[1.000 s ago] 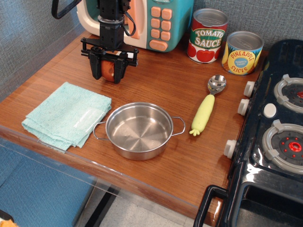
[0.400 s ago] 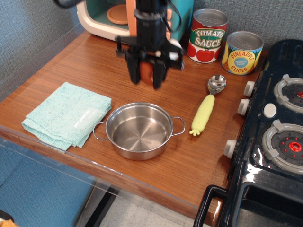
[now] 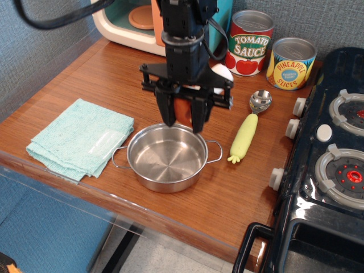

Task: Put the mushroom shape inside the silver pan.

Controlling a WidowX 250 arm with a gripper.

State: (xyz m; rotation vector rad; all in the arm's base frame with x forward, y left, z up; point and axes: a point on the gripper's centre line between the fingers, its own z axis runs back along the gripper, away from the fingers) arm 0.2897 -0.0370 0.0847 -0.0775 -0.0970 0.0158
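Note:
My gripper (image 3: 183,118) points down over the far rim of the silver pan (image 3: 166,157) and is shut on the mushroom shape (image 3: 183,110), whose reddish-brown cap shows between the black fingers. The mushroom hangs just above the pan's back edge. The pan is shallow, shiny and holds nothing; its two wire loop handles stick out left and right. It stands near the table's front edge.
A folded teal cloth (image 3: 79,138) lies left of the pan. A yellow-handled metal scoop (image 3: 248,128) lies to its right. Two tin cans (image 3: 249,42) (image 3: 291,63) stand at the back, a toy microwave (image 3: 136,23) at back left, a black toy stove (image 3: 330,165) at right.
My gripper has carried the mushroom from the back left of the table, rightward and toward the front, to just above the pan's far rim.

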